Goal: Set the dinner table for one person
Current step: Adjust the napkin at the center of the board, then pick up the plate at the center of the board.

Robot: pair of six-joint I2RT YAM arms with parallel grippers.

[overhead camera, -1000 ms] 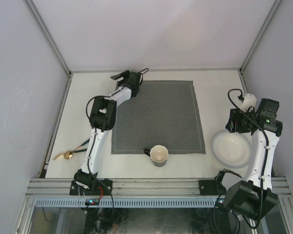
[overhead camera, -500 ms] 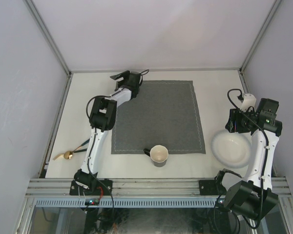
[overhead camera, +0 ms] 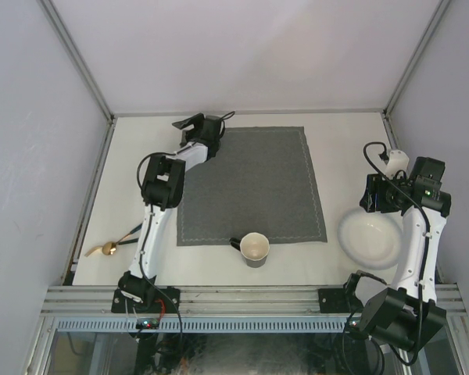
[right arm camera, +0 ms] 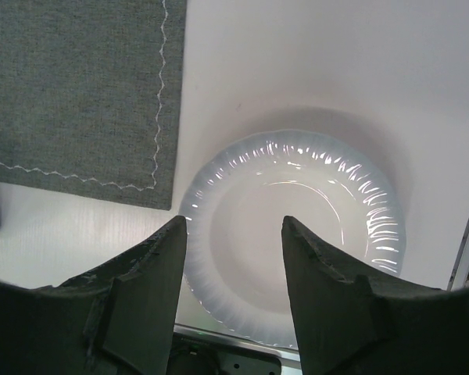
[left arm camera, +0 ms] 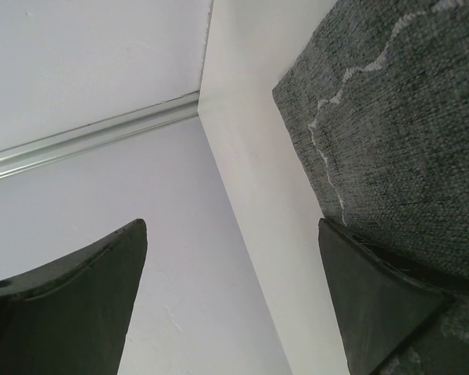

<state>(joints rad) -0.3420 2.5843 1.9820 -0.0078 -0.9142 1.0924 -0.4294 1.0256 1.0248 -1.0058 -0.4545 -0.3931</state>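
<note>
grippers both empty: left gripper [overhead camera: 189, 123] spread wide at far left corner of grey mat [overhead camera: 250, 183], right gripper [right arm camera: 234, 223] half open above white plate [right arm camera: 352, 234] on dinner table [overhead camera: 125, 172].

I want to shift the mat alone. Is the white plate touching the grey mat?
Apart. The top view shows a strip of bare table between the plate and the mat's near right corner; the right wrist view agrees.
</note>
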